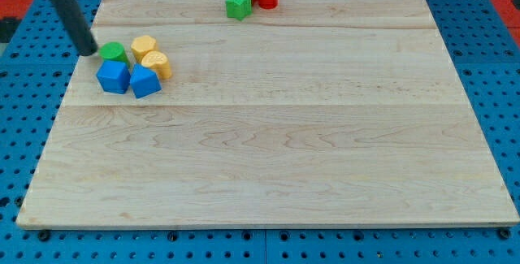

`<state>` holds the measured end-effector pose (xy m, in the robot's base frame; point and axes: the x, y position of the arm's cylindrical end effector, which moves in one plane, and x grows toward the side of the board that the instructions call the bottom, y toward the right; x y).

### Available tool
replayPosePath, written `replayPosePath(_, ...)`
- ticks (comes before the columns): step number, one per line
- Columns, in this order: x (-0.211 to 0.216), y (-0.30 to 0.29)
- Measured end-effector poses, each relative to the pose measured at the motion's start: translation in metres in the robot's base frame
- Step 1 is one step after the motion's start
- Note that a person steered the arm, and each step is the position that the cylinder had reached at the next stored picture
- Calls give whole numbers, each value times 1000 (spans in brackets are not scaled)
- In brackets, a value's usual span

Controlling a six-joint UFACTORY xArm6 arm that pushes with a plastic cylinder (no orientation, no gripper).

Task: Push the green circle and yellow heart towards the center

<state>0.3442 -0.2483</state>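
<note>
**A:** My tip point(89, 52) sits at the desk's point(268, 166) left edge, just left of the green circle point(114, 52). Why out there?

**B:** Because the centre lies to the view's right; coming from the outside drives the circle inward. The yellow heart point(158, 64) waits just beyond, beside a second yellow block point(144, 47).

**A:** And the two blue blocks point(128, 79)?

**B:** Packed right below, likely to get dragged along. No pincer here to open or close, just the rod. Both targets remain well apart from the centre.
</note>
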Motion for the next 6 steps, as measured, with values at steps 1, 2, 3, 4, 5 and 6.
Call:
replayPosePath(1, 17, 66)
replayPosePath(2, 20, 85)
replayPosePath(3, 35, 51)
replayPosePath(4, 50, 82)
replayPosePath(5, 26, 153)
replayPosePath(6, 9, 223)
